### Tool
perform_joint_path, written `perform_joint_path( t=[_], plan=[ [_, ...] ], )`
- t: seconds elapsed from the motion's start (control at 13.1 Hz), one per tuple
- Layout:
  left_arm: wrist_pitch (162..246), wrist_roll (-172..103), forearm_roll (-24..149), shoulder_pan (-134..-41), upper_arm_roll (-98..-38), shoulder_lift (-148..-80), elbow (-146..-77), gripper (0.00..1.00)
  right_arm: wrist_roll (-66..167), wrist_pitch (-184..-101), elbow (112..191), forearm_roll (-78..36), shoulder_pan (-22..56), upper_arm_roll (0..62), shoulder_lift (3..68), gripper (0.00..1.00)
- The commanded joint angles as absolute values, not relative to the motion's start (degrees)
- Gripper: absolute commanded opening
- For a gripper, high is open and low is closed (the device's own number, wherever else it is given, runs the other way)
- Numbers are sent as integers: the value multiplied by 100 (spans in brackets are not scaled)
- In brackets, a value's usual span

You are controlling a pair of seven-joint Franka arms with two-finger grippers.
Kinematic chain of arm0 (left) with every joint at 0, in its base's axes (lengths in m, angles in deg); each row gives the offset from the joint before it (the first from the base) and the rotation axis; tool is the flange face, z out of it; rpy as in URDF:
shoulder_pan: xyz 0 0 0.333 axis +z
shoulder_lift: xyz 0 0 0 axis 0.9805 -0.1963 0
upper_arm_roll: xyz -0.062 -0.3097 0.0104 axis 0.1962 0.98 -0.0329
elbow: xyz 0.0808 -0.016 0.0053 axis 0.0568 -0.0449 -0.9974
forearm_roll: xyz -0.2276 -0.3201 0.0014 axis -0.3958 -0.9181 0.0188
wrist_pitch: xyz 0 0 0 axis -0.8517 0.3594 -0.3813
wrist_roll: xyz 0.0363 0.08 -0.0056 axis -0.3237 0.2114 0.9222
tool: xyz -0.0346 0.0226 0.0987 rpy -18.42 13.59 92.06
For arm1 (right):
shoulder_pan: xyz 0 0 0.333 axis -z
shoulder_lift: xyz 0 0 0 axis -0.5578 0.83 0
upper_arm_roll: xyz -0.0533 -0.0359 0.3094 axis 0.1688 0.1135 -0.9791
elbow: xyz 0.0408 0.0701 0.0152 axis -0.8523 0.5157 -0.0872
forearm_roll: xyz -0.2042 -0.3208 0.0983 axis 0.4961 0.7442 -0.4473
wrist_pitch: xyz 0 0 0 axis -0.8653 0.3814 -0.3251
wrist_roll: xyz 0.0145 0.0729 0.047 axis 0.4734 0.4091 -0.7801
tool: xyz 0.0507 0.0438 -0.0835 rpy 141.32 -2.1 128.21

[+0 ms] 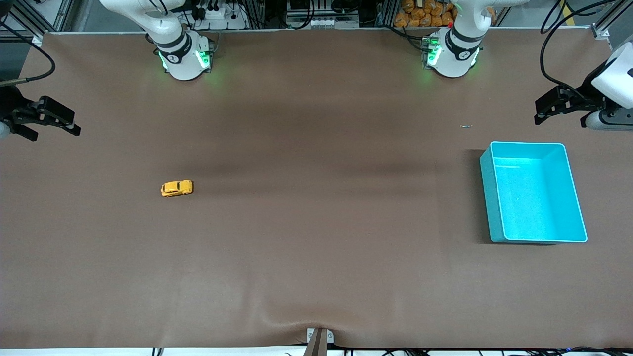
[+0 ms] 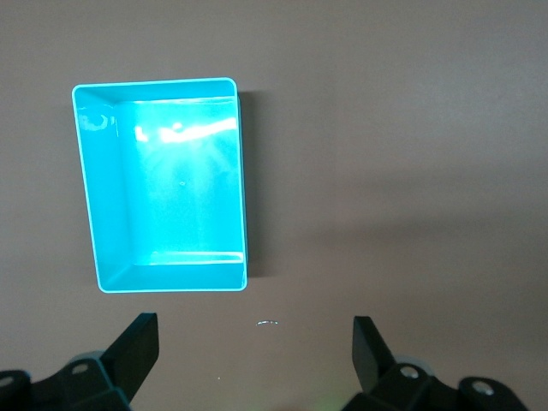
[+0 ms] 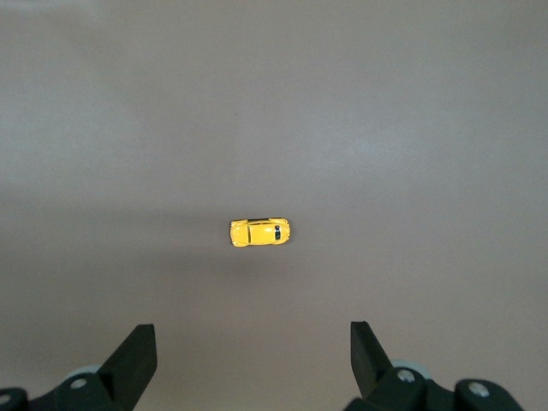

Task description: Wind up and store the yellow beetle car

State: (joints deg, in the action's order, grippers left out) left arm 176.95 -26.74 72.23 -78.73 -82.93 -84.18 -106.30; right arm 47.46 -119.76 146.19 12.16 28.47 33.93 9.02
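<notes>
Waiting with both grippers spread wide, nothing grasped.

Sitting on its wheels on the brown table (image 1: 316,257), left of centre in the front view, toward the right arm's end: yellow beetle car (image 1: 176,188), also showing at mid-frame in the right wrist view (image 3: 259,232). Hovering at the front view's left edge, over the table's margin, jaws released: right gripper (image 1: 53,127), its fingers (image 3: 137,360) framing the bottom of its own wrist view. Hanging at the front view's right edge, above the teal bin (image 1: 487,193), jaws likewise parted: left gripper (image 1: 544,112). Filling the upper left of the left wrist view: the same bin (image 2: 242,184), holding nothing, with a small pale scrap (image 2: 268,323) lying just beside it on the table.
</notes>
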Motion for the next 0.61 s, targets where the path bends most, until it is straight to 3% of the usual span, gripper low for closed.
perform_joint_path(
  t=[0.0, 0.53],
  plan=[
    [17756, -2556, 7212, -7833, -8270, -8407, -10642, 100, 4830, -12016, 14691, 1168, 2898, 3356, 796, 100],
    [17756, -2477, 7203, -7833, -8270, -8416, -10572, 100, 3954, -12008, 14770, 1194, 2898, 3356, 1032, 100]
  ],
)
